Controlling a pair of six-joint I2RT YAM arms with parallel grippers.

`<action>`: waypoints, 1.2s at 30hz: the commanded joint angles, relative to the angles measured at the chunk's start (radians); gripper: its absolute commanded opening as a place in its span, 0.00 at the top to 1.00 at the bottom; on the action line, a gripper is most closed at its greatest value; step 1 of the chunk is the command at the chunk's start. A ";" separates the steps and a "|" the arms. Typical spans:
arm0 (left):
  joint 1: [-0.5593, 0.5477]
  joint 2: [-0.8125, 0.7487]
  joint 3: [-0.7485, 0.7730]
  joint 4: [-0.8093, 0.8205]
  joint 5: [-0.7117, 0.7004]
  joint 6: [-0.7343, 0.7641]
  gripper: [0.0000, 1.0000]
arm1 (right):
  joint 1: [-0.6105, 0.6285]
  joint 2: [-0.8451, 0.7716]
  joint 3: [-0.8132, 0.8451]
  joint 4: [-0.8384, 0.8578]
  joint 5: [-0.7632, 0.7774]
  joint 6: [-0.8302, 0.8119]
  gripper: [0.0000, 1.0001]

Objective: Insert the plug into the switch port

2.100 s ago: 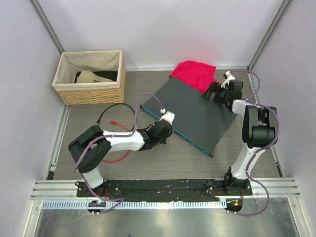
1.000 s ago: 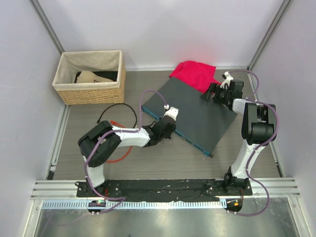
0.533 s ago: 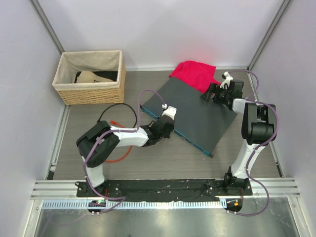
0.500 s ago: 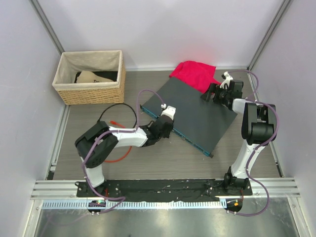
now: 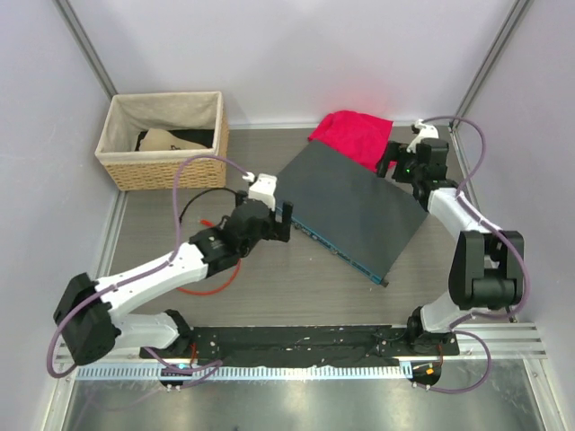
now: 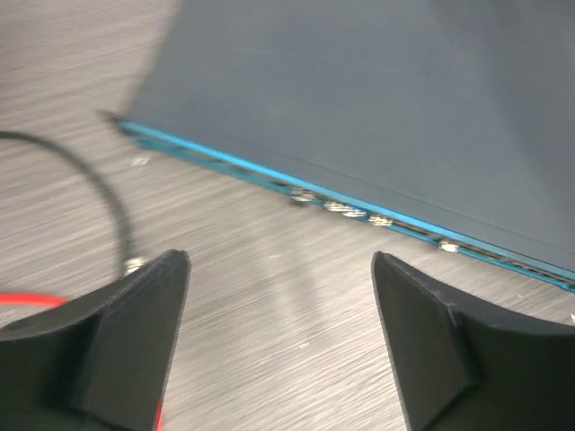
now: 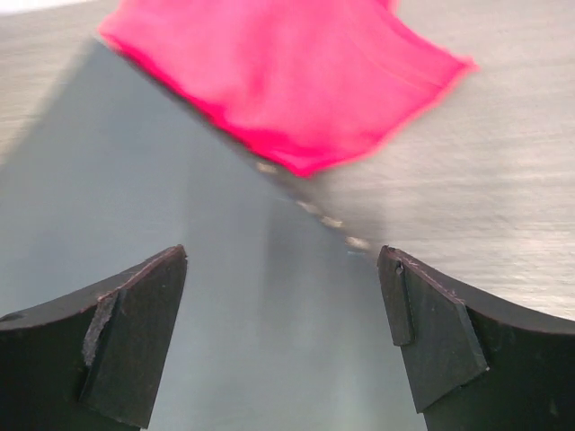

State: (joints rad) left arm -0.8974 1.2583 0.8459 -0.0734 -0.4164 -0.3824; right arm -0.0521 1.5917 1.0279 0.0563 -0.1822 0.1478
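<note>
The switch (image 5: 350,202) is a flat dark-grey box with a teal front face (image 5: 334,252). Its row of ports (image 6: 341,208) shows as pale spots along the blue strip, with no cable in them. A black cable (image 6: 106,193) ends in a small pale tip (image 6: 133,265) on the table, likely the plug. My left gripper (image 5: 283,218) (image 6: 280,260) hangs open and empty just off the switch's left front corner. My right gripper (image 5: 386,168) (image 7: 280,256) is open over the switch's back right edge, holding nothing.
A red cloth (image 5: 350,135) (image 7: 287,72) lies against the switch's back edge. A woven basket (image 5: 162,139) stands at the back left. A red cable (image 5: 211,283) (image 6: 22,301) and the black cable (image 5: 202,193) loop on the table beside my left arm.
My left gripper has opened and drawn back leftward from the switch's front face. My right gripper has risen above the back edge and stays open.
</note>
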 commanded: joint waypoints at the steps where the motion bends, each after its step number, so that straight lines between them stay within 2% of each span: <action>1: 0.075 -0.129 0.102 -0.271 -0.019 -0.016 0.02 | 0.184 -0.137 -0.034 -0.021 0.177 0.025 0.03; 4: 0.124 -0.209 0.189 -0.442 0.025 -0.038 0.00 | 0.339 -0.192 -0.083 -0.009 0.268 0.091 0.04; 5: 0.132 -0.227 0.209 -0.515 0.022 -0.038 0.00 | 0.424 -0.206 -0.101 0.010 0.276 0.110 0.04; 8: 0.156 -0.310 0.248 -0.583 -0.005 -0.007 0.00 | 0.556 -0.225 -0.160 0.094 0.343 0.191 0.06; 12: 0.228 -0.384 0.208 -0.571 -0.009 0.071 0.00 | 0.820 -0.135 -0.155 0.165 0.490 0.220 0.07; 16: 0.290 -0.405 0.127 -0.528 0.056 0.093 0.00 | 0.954 0.025 -0.080 0.197 0.599 0.242 0.09; 22: 0.434 -0.424 0.076 -0.485 0.148 0.076 0.00 | 1.083 0.239 0.039 0.240 0.716 0.246 0.11; 28: 0.463 -0.484 0.032 -0.483 0.054 0.088 0.00 | 1.160 0.387 0.142 0.263 0.799 0.242 0.12; 36: 0.477 -0.494 0.028 -0.474 0.073 0.093 0.00 | 1.180 0.497 0.193 0.263 0.825 0.246 0.13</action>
State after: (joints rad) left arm -0.4328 0.7681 0.8772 -0.5797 -0.3458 -0.3054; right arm 1.1248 2.0640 1.1751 0.2691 0.5713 0.3744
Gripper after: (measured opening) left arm 0.996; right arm 0.872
